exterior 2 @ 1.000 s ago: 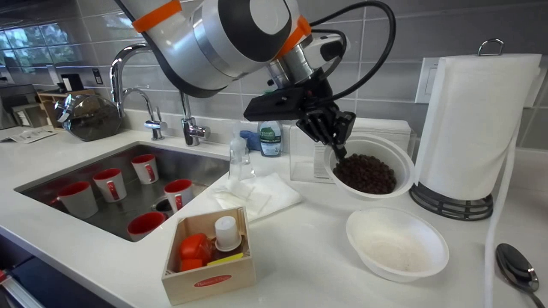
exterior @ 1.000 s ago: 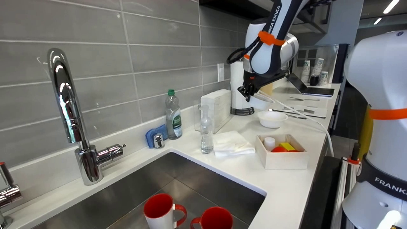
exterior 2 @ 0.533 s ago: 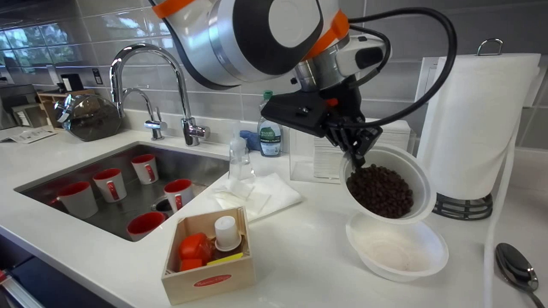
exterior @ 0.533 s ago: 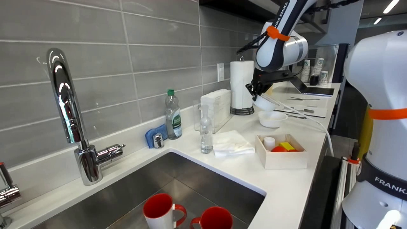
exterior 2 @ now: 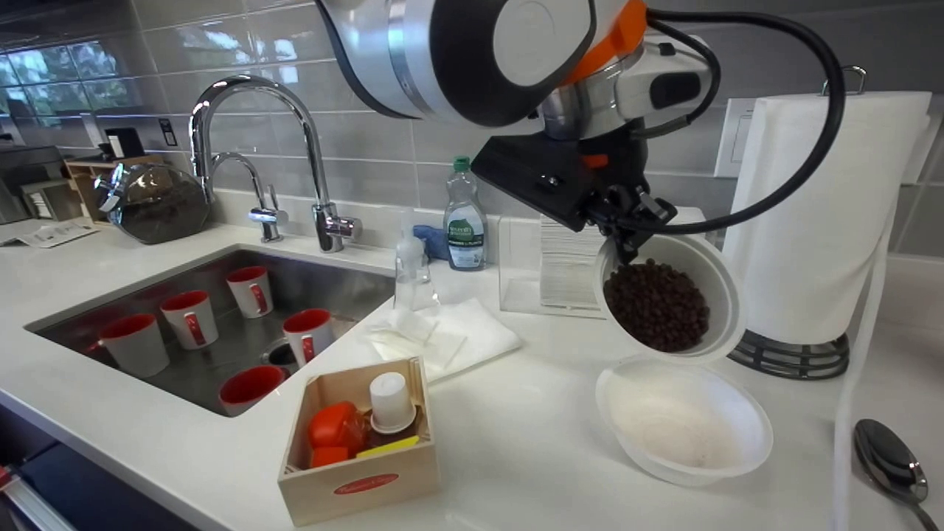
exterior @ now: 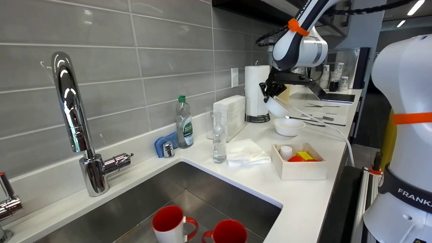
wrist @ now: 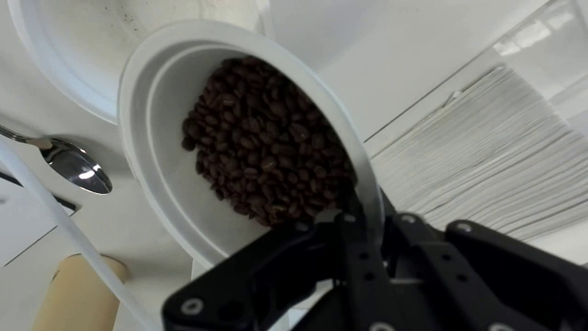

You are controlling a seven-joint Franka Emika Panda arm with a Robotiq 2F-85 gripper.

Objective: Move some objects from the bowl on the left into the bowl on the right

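My gripper [wrist: 372, 204] is shut on the rim of a white bowl [wrist: 167, 151] and holds it in the air. The gripper also shows in both exterior views [exterior: 266, 95] [exterior 2: 625, 247]. The held bowl [exterior 2: 726, 295] is tilted, its opening facing the camera in that exterior view. Dark brown beans [exterior 2: 656, 306] lie in it, heaped on the gripper's side, as the wrist view shows [wrist: 271, 147]. A second white bowl [exterior 2: 682, 428] stands on the counter below, with only small dark specks inside. It is partly hidden behind the held bowl in the wrist view [wrist: 59, 59].
A paper towel roll [exterior 2: 818, 221] and a napkin holder [exterior 2: 571, 269] stand near the held bowl. A white cable [exterior 2: 852, 413] and a spoon [exterior 2: 892, 461] lie at the right. A wooden box [exterior 2: 361, 487] with toys stands nearer. Mugs stand in the sink [exterior 2: 243, 324].
The gripper carried the tilted bowl of beans rightward, in the exterior view facing its opening, to above the second bowl. In the last half second it rose slightly. The beans stay inside.
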